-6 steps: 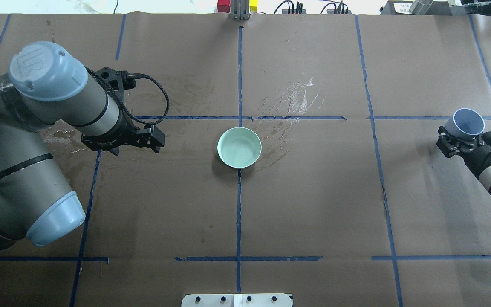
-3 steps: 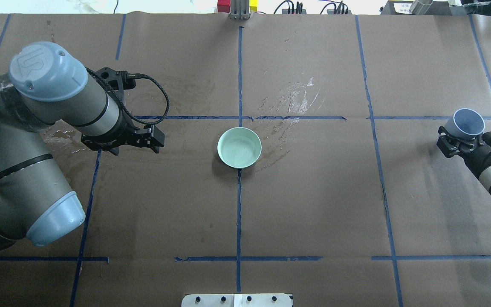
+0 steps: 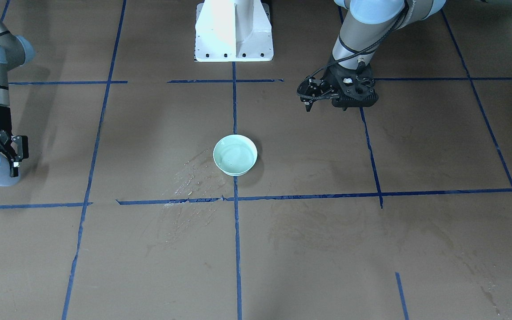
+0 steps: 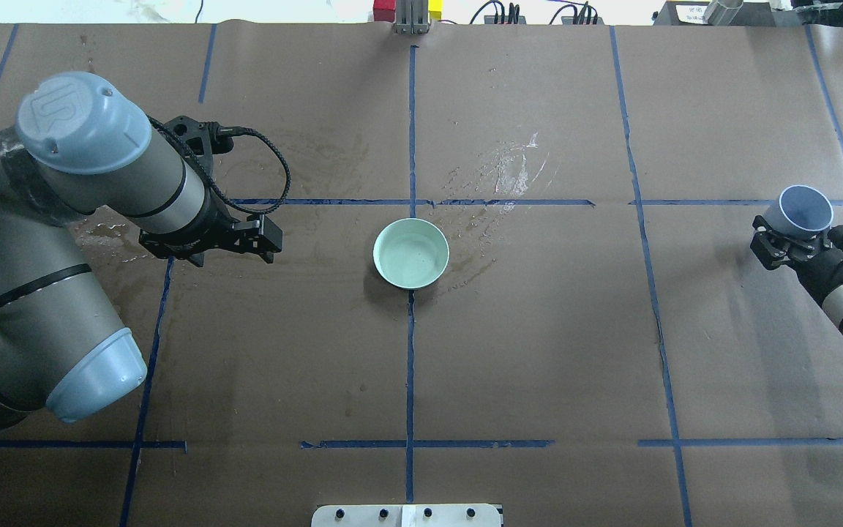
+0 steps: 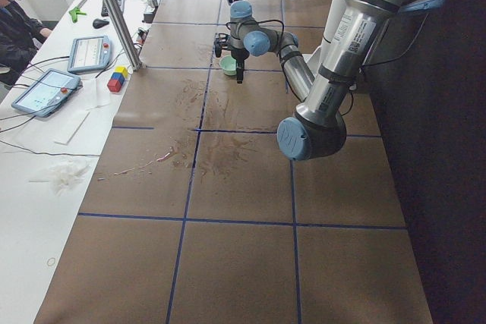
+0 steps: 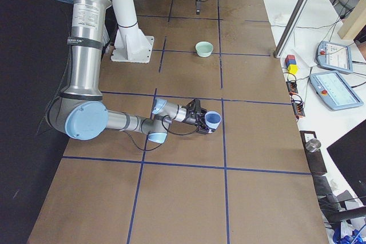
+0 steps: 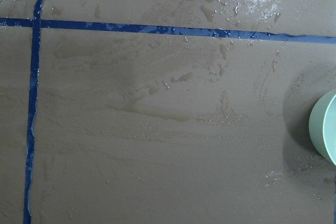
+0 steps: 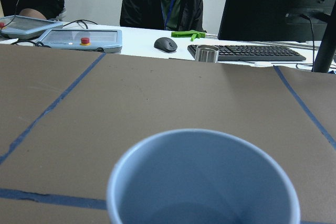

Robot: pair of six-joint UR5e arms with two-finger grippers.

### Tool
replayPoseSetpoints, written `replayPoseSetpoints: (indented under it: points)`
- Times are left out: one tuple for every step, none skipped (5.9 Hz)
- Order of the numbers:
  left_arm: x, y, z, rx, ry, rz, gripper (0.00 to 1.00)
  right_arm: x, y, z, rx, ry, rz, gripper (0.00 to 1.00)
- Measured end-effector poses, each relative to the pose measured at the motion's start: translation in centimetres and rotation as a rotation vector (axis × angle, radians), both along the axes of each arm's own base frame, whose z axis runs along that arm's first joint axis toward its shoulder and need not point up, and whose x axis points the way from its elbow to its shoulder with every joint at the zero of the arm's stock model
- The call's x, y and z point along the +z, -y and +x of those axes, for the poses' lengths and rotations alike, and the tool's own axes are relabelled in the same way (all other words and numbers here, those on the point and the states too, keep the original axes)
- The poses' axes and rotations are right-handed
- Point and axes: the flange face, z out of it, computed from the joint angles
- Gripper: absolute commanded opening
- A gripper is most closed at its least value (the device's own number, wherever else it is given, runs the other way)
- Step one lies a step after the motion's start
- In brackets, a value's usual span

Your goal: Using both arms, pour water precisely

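Both arms point(image 4: 63, 241) hover low: right claw point(image 4: 791, 238) tilted, gripping blue cup point(image 4: 806, 208); left claw open and empty.

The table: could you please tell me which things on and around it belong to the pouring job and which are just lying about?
Job:
- cup, held in the right claw
- bowl
- left claw

Lying about:
- wet patch
- blocks
- tablets
- keyboard
- mouse

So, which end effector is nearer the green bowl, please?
Left. The left end effector hangs near the bowl; the right end effector, holding the blue cup, is far off.
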Motion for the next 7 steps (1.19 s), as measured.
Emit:
replayPoseSetpoints:
  points:
    - [0.00, 0.00, 0.00, 0.000, 0.000, -0.001, 1.00, -0.01, 0.02, 0.04, 0.004, -0.001, 0.002, 0.99]
    - [-0.01, 0.00, -0.01, -0.001, 0.000, -0.001, 1.00, -0.03, 0.05, 0.10, 0.011, -0.003, 0.004, 0.99]
    - [-0.10, -0.04, -0.05, -0.002, -0.002, -0.001, 1.00, -0.05, 0.08, 0.17, 0.018, -0.005, 0.007, 0.99]
    - [-0.17, -0.07, -0.08, -0.003, -0.003, 0.000, 1.00, -0.14, 0.11, 0.22, 0.024, 0.000, 0.013, 0.99]
    - [-0.18, -0.06, -0.12, -0.004, -0.004, -0.001, 1.00, -0.48, 0.13, 0.28, 0.030, 0.017, 0.026, 0.99]
    - [-0.14, -0.04, -0.11, -0.004, -0.003, -0.001, 1.00, -0.86, 0.16, 0.43, 0.042, 0.031, 0.041, 1.00]
    - [-0.07, -0.01, -0.07, -0.002, -0.001, -0.001, 1.00, -0.96, 0.08, 0.71, 0.056, 0.039, 0.053, 1.00]
